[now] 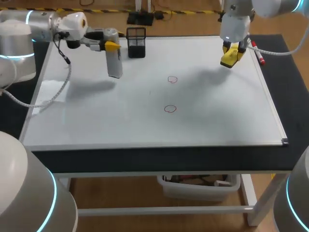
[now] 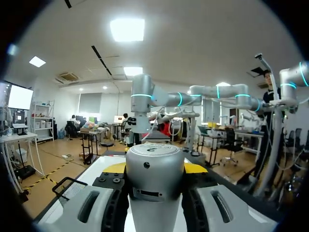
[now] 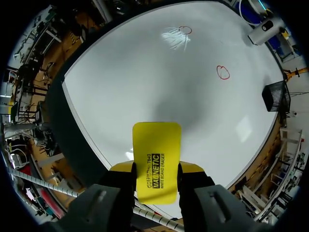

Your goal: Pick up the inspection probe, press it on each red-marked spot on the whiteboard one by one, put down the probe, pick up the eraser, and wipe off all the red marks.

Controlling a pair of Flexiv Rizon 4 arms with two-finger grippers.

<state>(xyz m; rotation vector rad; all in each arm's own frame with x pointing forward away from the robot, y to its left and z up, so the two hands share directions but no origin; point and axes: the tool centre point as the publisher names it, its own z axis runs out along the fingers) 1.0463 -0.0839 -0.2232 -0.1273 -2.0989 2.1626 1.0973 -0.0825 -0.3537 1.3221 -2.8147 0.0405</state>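
Our left gripper (image 1: 110,46): clamped on the inspection probe (image 1: 114,65), above the whiteboard's (image 1: 217,116) far left, beside the mesh basket (image 1: 136,42).
Our right gripper (image 1: 231,54): gripping the yellow eraser (image 3: 156,150), above the far right.
Far red mark (image 1: 172,79) and near red mark (image 1: 170,108): unwiped.
We judge the probe set-down and the wiping still to do.

Tabletop whiteboard (image 1: 217,121), 2 red circles (image 1: 170,108), black mesh basket (image 1: 136,42), red marker (image 1: 259,55)

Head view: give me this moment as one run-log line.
left gripper shut on probe, above whiteboard | right gripper shut on eraser, above whiteboard | red marks: two, unwiped
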